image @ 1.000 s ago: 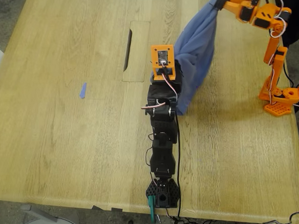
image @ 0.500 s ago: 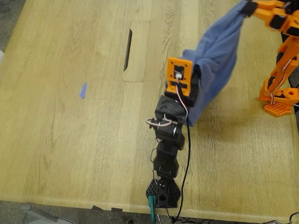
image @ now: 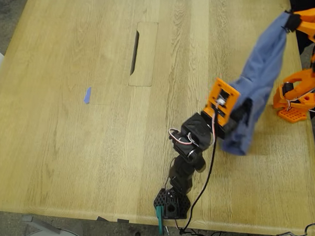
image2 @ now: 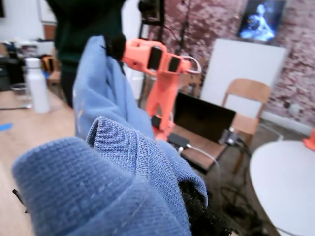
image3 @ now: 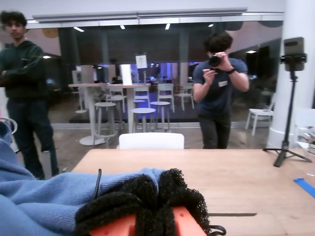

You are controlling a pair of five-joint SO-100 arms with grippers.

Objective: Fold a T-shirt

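The T-shirt (image: 260,77) hangs clear above the worktop (image: 96,141) — stretched between two arms at the exterior view's right. My first gripper (image: 240,112) has its fingers clamped on the lower bunch of cloth; my second gripper (image: 291,22) (orange arm, higher up) pinches the upper end with its foam-padded fingers (image3: 147,196).
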